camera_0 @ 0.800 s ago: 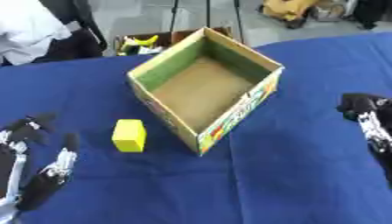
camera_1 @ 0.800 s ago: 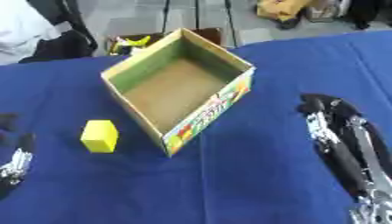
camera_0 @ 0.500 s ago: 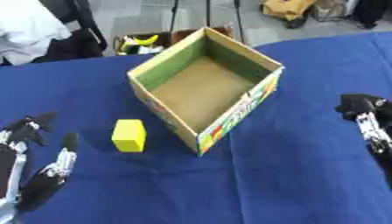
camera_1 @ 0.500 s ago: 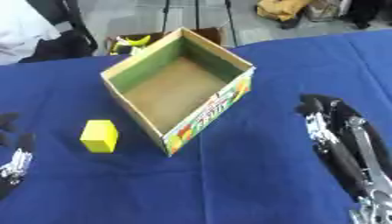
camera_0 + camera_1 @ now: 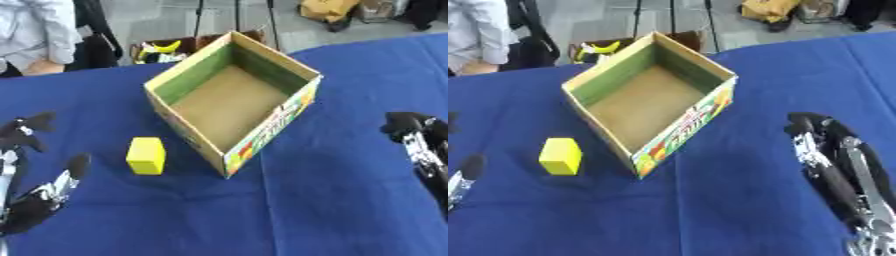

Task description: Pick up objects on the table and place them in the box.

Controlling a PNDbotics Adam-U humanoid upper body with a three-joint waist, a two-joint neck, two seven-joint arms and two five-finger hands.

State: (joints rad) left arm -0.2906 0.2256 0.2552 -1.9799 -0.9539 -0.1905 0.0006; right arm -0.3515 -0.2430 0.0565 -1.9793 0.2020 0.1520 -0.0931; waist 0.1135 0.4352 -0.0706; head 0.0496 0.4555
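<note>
Yellow block point(image 5: 146, 155) lies on the worktop just left of the box point(image 5: 232, 98), near the left edge, so the left hand point(image 5: 39, 197), fingers spread and empty, is nearer than the right hand point(image 5: 833, 172), fingers bent, across the box

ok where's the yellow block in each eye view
Left eye view: the yellow block sits left of centre on the blue tablecloth, just left of the cardboard box and apart from it.
Right eye view: the same block sits further left, again beside the box's near left wall.
Shared landmark: the box's near corner with the colourful printed side.
</note>
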